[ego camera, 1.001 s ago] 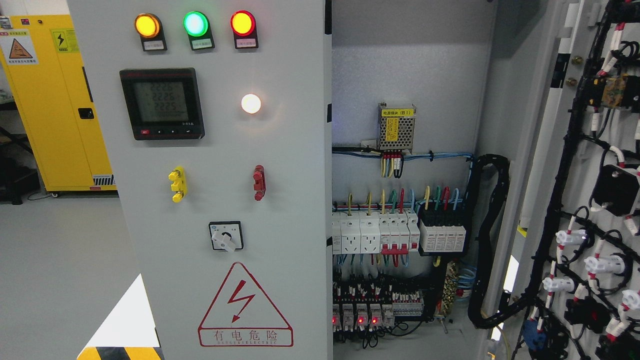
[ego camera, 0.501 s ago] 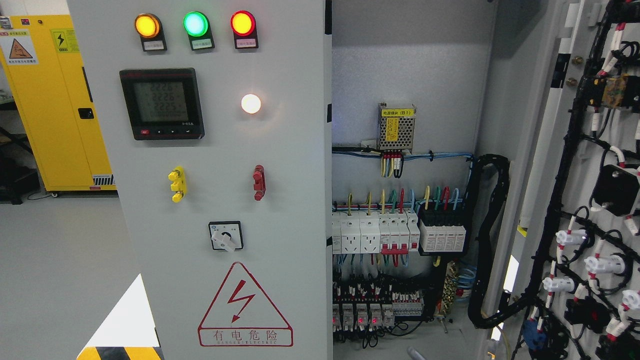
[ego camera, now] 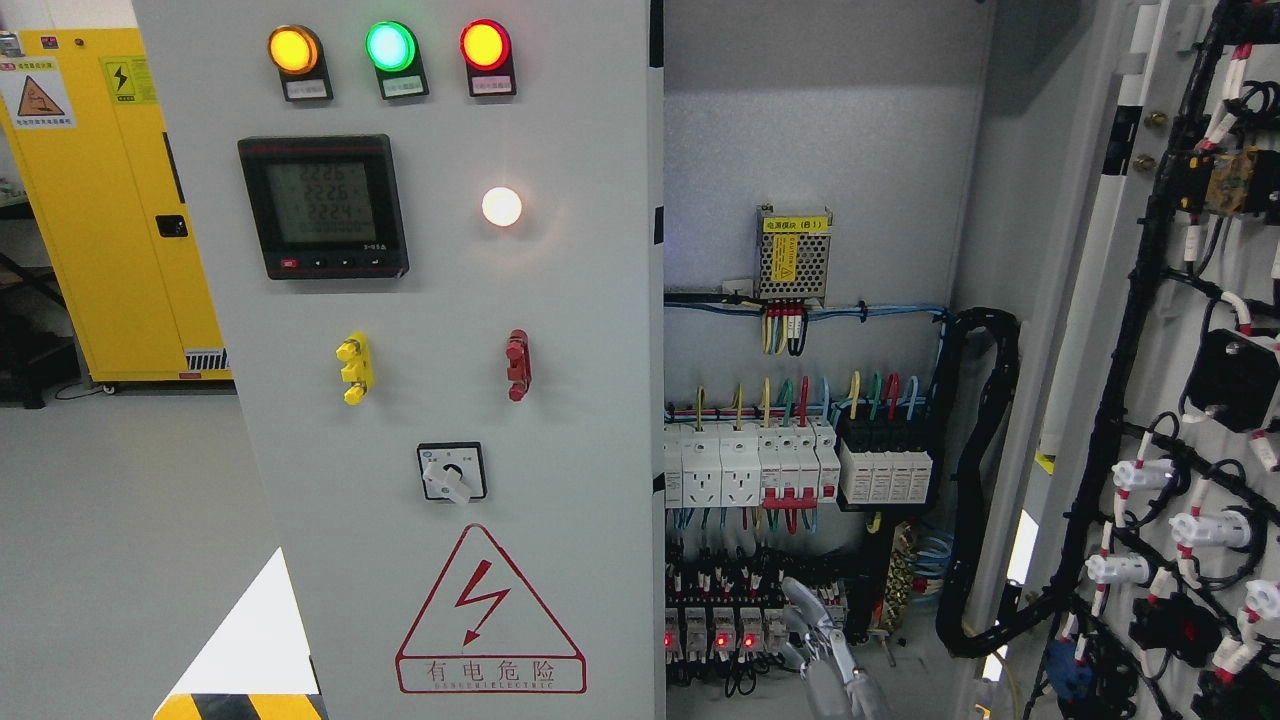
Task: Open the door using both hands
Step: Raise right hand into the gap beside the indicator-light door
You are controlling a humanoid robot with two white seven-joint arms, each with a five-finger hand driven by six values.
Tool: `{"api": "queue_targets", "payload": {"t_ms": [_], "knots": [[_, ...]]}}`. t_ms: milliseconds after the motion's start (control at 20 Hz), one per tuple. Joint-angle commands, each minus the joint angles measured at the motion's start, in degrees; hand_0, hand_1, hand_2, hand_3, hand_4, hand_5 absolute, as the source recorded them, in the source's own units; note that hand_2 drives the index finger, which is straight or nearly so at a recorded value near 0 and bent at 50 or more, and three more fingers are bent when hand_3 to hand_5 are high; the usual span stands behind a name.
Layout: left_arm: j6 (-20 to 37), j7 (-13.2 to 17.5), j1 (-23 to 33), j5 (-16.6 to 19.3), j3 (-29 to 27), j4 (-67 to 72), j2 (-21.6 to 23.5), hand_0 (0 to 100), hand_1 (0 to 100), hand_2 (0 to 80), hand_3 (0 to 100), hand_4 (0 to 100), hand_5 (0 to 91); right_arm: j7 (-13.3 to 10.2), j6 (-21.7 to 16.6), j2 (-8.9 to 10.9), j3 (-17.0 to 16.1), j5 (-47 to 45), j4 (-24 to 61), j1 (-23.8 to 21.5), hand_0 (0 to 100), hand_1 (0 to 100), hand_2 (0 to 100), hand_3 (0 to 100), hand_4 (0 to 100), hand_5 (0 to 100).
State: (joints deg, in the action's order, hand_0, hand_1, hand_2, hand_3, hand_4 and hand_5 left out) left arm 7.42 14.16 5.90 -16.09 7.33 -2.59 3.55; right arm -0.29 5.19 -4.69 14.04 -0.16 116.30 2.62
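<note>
The grey electrical cabinet has two doors. The left door (ego camera: 570, 300) is shut and carries four lamps, a meter, a yellow and a red handle and a rotary switch. The right door (ego camera: 1100, 330) stands swung open at the right, its inner face full of black wiring. Between them the cabinet's inside (ego camera: 800, 150) shows breakers and coloured wires. My right hand (ego camera: 818, 632) rises from the bottom edge in front of the lower terminal row, just right of the left door's edge. Its fingers point up, relaxed, holding nothing. The left hand is out of view.
A yellow safety cabinet (ego camera: 100, 200) stands at the back left on the grey floor (ego camera: 120, 520). A power supply box (ego camera: 793, 255) hangs inside the cabinet. A black cable bundle (ego camera: 985, 470) runs from the inside to the open door.
My right hand has come up into view at the bottom, from a fingertip half a second ago to the fingers showing now. The doors have not moved.
</note>
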Motion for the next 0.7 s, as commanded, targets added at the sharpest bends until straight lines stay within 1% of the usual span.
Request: {"api": "queue_targets", "payload": {"t_ms": [0, 200, 250, 350, 451, 651], "knots": [[0.0, 0.0, 0.0, 0.0, 0.0, 0.0, 0.1, 26, 2, 0.0, 0, 0, 0.0, 0.0, 0.6, -2.42, -0.9, -0.8, -3.4, 7.7, 21, 7, 0, 0, 0, 0], [0.0, 0.0, 0.0, 0.0, 0.0, 0.0, 0.1, 26, 2, 0.0, 0, 0, 0.0, 0.1, 0.6, -2.43, -1.0, -1.1, -8.3, 13.2, 21, 7, 0, 0, 0, 0], [0.0, 0.0, 0.0, -0.1, 0.0, 0.0, 0.1, 26, 2, 0.0, 0, 0, 0.0, 0.1, 0.6, -2.43, -1.6, -1.1, -9.5, 14.2, 21, 7, 0, 0, 0, 0], [0.0, 0.0, 0.0, -0.1, 0.0, 0.0, 0.1, 26, 2, 0.0, 0, 0, 0.0, 0.0, 0.6, -2.43, -3.1, -1.2, -11.5, 15.7, 21, 6, 0, 0, 0, 0], [0.0, 0.0, 0.0, 0.0, 0.0, 0.0, 0.1, 26, 2, 0.0, 0, 0, 0.0, 0.1, 0.6, -2.43, -3.2, -1.3, -13.1, 16.9, 21, 6, 0, 0, 0, 0], [0.0, 0.0, 0.0, -0.1, 0.0, 0.0, 0.1, 26, 2, 0.0, 0, 0, 0.0, 0.2, 0.6, -2.43, -3.3, -1.5, -18.7, 20.9, 21, 7, 0, 0, 0, 0]]}}
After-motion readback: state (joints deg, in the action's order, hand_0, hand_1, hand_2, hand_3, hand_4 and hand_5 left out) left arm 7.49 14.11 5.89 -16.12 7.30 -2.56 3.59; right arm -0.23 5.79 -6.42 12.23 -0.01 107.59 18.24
